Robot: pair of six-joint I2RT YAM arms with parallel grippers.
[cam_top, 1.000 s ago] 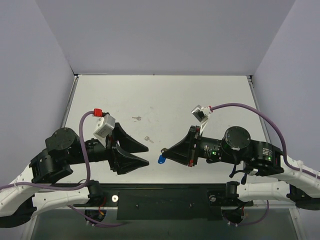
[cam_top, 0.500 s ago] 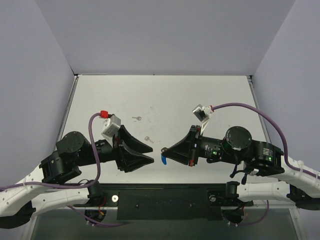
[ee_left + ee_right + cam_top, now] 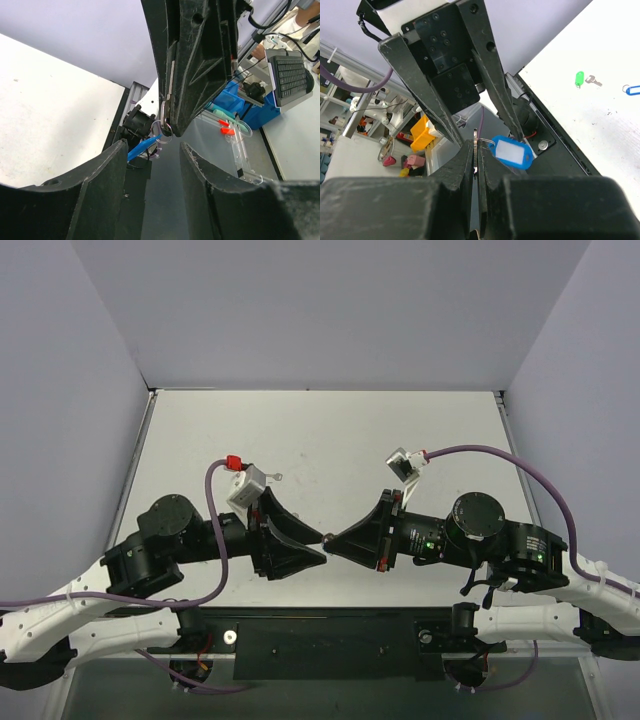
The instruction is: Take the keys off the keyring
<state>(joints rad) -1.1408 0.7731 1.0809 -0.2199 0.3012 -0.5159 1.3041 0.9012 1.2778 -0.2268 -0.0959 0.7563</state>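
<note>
Right gripper (image 3: 475, 143): closed tight on a key's head, with the fingers pressed together and only a sliver left between them. It is reached in from the right and held above the near part of the worktop (image 3: 400, 430).
Ring (image 3: 165, 131): hung from the key pinched at the right gripper's fingertips and held clear of the worktop. It is seen edge-on from the right wrist.
Blue tag (image 3: 512, 152): hung from the ring just beside the right fingertips, off the worktop. The pinched key is on the same ring.
Left gripper (image 3: 322, 548): part open, with nothing held. Its fingers are set to either side of the right gripper's tip, and the ring and blue tag are seen in the gap between them. Contact with the ring cannot be told.
Grippers together: met tip to tip in the top view, near the middle of the worktop's near edge.
Green tag (image 3: 579, 78): laid flat on the worktop, well apart from both grippers.
Key (image 3: 592, 80): silvery, laid just beside the green tag. Whether the two are joined cannot be told.
Second tag (image 3: 632, 90): blue, laid on the worktop near the key and cut by the picture's edge.
</note>
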